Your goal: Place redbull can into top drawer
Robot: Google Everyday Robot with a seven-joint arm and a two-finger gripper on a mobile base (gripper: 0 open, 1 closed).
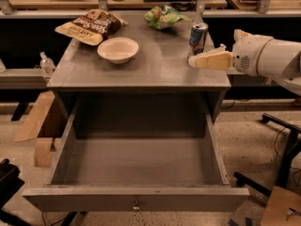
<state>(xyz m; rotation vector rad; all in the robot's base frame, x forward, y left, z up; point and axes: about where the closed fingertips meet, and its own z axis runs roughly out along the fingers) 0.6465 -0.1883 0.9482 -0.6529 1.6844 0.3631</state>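
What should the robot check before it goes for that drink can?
1. Top drawer pulled open: ok.
2. Room in the drawer: ok, nothing shows inside.
3. Redbull can upright on the table: ok.
4. Gripper close to the can: ok, at the table's right edge, just in front of the can.
5. Can in the gripper: not ok, not grasped yet.
6. Bowl out of the way: ok, well left.

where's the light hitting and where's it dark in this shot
Camera view: light falls from above on the tabletop, with the bowl brightest; the can catches a glint on top; the drawer is shadowed at its back, under the tabletop; the gripper, at the table's right edge by the can, is well lit.
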